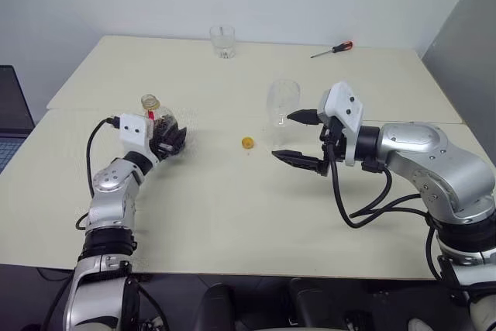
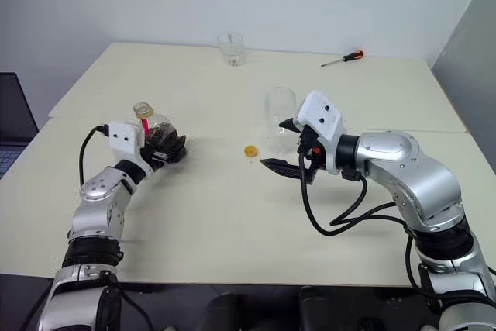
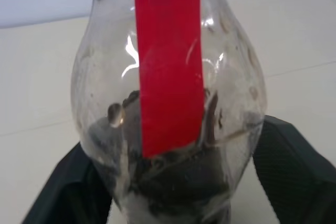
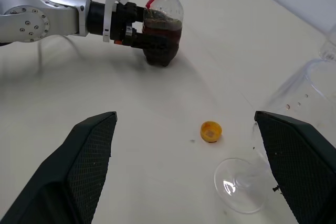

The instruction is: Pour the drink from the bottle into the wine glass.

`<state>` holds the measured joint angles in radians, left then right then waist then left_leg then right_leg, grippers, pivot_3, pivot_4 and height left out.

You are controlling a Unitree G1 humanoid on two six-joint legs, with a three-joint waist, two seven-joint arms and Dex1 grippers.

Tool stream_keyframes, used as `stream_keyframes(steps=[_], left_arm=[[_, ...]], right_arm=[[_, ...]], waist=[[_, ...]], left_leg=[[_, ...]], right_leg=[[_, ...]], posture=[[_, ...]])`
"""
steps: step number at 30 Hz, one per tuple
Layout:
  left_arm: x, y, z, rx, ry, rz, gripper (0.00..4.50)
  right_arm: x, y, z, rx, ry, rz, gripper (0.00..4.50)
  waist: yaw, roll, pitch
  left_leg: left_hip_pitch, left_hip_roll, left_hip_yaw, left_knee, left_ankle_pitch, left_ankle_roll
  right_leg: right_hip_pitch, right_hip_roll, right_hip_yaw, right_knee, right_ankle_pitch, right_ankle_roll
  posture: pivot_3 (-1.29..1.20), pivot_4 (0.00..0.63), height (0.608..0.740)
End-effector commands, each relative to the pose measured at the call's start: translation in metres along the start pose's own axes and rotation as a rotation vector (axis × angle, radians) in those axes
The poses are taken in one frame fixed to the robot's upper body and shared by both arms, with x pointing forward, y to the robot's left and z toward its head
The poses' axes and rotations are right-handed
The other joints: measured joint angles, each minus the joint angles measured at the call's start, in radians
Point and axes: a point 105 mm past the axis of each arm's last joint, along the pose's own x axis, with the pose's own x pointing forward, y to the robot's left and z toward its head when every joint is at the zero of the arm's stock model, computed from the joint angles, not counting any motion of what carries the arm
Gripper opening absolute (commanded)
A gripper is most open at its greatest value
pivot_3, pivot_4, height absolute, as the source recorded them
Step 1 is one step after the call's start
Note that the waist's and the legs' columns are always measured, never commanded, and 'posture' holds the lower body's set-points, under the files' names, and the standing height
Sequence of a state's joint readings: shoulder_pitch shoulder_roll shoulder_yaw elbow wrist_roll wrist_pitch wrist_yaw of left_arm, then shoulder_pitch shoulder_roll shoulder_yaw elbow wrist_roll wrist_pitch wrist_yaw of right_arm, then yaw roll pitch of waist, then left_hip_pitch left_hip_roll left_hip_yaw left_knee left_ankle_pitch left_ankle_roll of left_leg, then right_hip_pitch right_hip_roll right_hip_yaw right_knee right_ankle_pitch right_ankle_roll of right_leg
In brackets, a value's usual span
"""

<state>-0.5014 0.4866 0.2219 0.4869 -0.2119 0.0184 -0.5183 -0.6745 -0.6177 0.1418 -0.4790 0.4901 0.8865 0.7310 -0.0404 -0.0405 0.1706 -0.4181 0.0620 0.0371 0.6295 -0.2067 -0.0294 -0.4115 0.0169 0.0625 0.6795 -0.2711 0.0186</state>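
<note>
On the left side of the bench [image 1: 232, 215], the left end effector [image 4: 137, 31] has its two black fingers set on either side of the bottle [image 4: 163, 30], low on the round body. From the left wrist view the pads flank the base closely, though I can't say the pinch is firm yet. That low, level approach makes sense: a hold around the belly leaves the neck free to tip.

And the neck is open. The yellow cap [image 1: 247, 143] lies on the bench between bottle and wine glass [image 1: 284, 110], so the drink [image 4: 161, 34], dark and sitting in the lower half of the bottle, looks ready to go.

Over to the middle now. The wine glass stands upright, and the right end effector [image 1: 298, 137] has its fingers spread wide, one to each side of the stem region, not touching it as far as I can see. The right wrist view shows the round foot just inside the far finger. My read: it is standing open near the glass, not steadying it.

At the far edge, a short tumbler [image 1: 222, 41] and a screwdriver [image 1: 333, 49] sit well apart from the action.

Lifting and carrying the bottle across comes next, I'd judge; nothing poured yet.
</note>
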Motion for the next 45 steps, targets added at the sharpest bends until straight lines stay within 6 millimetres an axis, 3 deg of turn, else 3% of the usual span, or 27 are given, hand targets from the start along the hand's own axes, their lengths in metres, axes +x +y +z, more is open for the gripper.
stream_keyframes(steps=[1,5,9,17,21,29,38,45], left_arm=[[0.004,0.001,0.014,0.039,-0.044,-0.009,2.61],[0.007,0.003,0.019,0.047,-0.052,-0.009,1.36],[0.015,0.006,0.043,0.112,-0.090,-0.024,1.04],[0.036,0.005,0.104,0.344,-0.168,-0.064,1.02],[0.055,-0.019,0.131,0.498,-0.206,-0.183,1.00],[0.078,-0.049,0.157,0.734,-0.260,-0.280,0.99],[0.094,-0.088,0.178,0.955,-0.332,-0.333,0.98],[0.101,-0.112,0.186,1.019,-0.362,-0.370,0.98]], right_arm=[[-0.005,-0.001,0.010,-0.056,-0.017,-0.029,4.50],[-0.009,-0.005,0.009,-0.060,-0.011,-0.054,4.50],[-0.023,-0.014,0.005,-0.050,-0.002,-0.101,4.50],[-0.051,-0.026,-0.001,-0.025,0.018,-0.181,4.50],[-0.063,-0.032,-0.004,-0.020,0.010,-0.248,4.50],[-0.080,-0.041,-0.001,-0.044,-0.089,-0.392,4.50],[-0.075,-0.030,-0.006,-0.011,-0.112,-0.438,4.50],[-0.068,-0.022,-0.008,0.001,-0.112,-0.448,4.50]], waist=[[0.000,0.000,0.000],[0.001,0.000,0.000],[0.007,-0.001,0.001],[0.012,-0.002,0.001],[0.014,-0.002,0.001],[0.013,-0.002,0.001],[0.011,-0.002,0.002],[0.011,-0.002,0.002]], left_leg=[[0.000,0.000,0.000,0.000,0.000,0.000],[-0.001,0.000,0.000,0.000,0.000,0.000],[-0.002,0.000,0.000,0.000,0.000,0.000],[-0.012,-0.001,0.000,0.001,0.000,0.000],[-0.014,-0.004,-0.001,0.002,0.000,0.000],[-0.015,-0.006,-0.002,0.001,0.000,0.000],[-0.015,-0.006,-0.003,0.002,0.000,0.000],[-0.015,-0.007,-0.003,0.002,0.000,0.000]], right_leg=[[0.000,0.000,0.000,0.000,0.000,0.000],[0.000,0.000,0.000,0.000,0.000,0.000],[0.000,0.000,-0.001,0.000,0.000,0.000],[-0.009,0.001,-0.003,0.001,0.001,-0.001],[-0.010,0.001,-0.006,0.000,0.002,-0.003],[-0.010,0.001,-0.008,0.000,0.001,-0.001],[-0.010,0.001,-0.008,0.001,0.001,-0.001],[-0.010,0.001,-0.008,0.001,0.001,-0.001]], posture=[[0.00,0.150,0.740],[0.00,0.150,0.740],[0.00,0.150,0.740],[0.00,0.150,0.740],[0.00,0.150,0.740],[0.00,0.150,0.740],[0.00,0.150,0.740],[0.00,0.150,0.740]])
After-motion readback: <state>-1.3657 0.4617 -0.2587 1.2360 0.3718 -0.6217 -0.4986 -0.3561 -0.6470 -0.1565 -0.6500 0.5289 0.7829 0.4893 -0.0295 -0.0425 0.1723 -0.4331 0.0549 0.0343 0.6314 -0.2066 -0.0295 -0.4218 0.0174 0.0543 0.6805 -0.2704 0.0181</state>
